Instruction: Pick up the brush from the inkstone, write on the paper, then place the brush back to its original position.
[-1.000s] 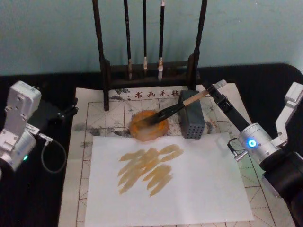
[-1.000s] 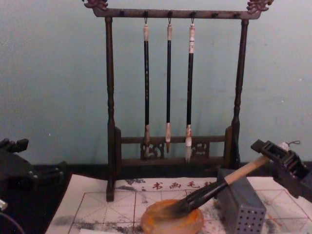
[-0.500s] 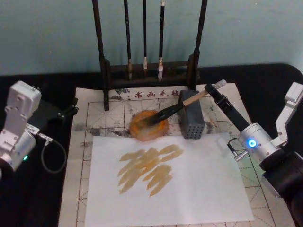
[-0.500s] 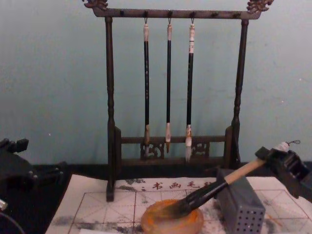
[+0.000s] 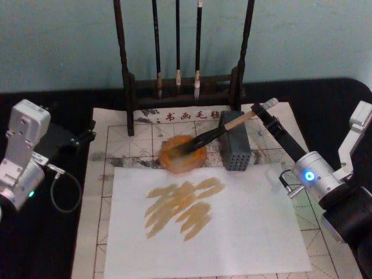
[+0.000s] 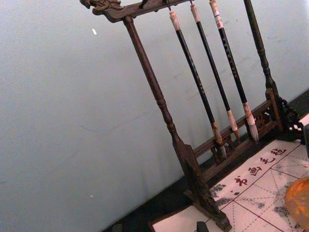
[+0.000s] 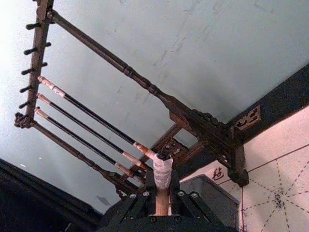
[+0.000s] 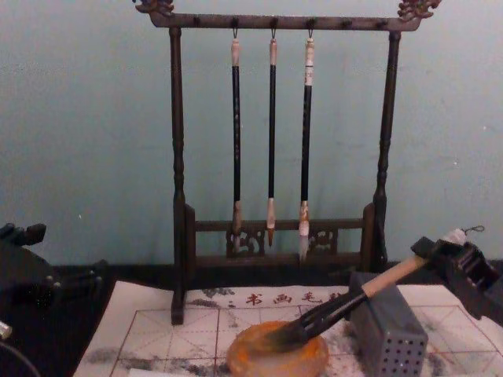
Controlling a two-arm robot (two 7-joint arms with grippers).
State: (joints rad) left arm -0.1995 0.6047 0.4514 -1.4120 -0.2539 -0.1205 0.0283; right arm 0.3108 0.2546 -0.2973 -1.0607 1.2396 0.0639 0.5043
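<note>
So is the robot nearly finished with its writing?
No, it has only just gripped the brush. So far: the paper carries brownish strokes, and the brush lies with its bristles on the inkstone and its handle across the grey block. In hand: the right hand grips the brush's wrapped end. Left: lift the brush, write and put it back. The left hand sits idle beside the paper.

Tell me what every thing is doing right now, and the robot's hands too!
brush: bristles in the inkstone, handle leaning on the grey block.
inkstone: ink-stained, holding the bristles.
white sheet: flat, painted with amber strokes.
gridded paper: flat underneath, smudged grey.
three thin brushes: hanging on the rack.
right gripper: shut on the brush's wrapped end.
left gripper: parked beside the paper's left edge.
</note>
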